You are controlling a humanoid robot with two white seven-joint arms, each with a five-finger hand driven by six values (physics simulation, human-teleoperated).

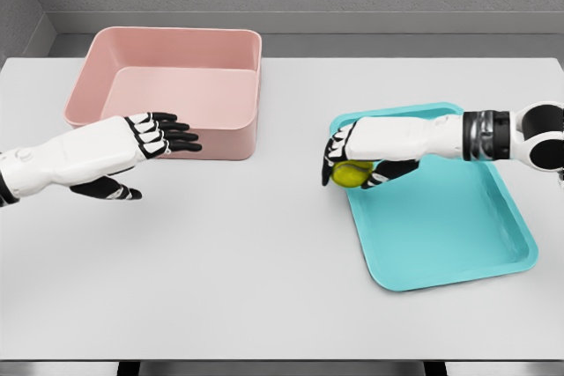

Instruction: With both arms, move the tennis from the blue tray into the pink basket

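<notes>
- The right hand (352,165) has its fingers curled around the tennis ball (351,173), at the blue tray (458,235)'s left edge, toward the far end; the grip looks shallow, so the ball may slip out and roll across the desk (264,261).
- The left hand (150,140), fingers extended and holding nothing, waits just in front of the pink basket (220,138); a mistimed handover could drop the ball short of it.

You see the yellow-green tennis ball (351,173) gripped in the right hand (352,163) over the left edge of the blue tray (458,244), which lies flat, slightly skewed, at right. The pink basket (238,134) sits upright at far left.
</notes>
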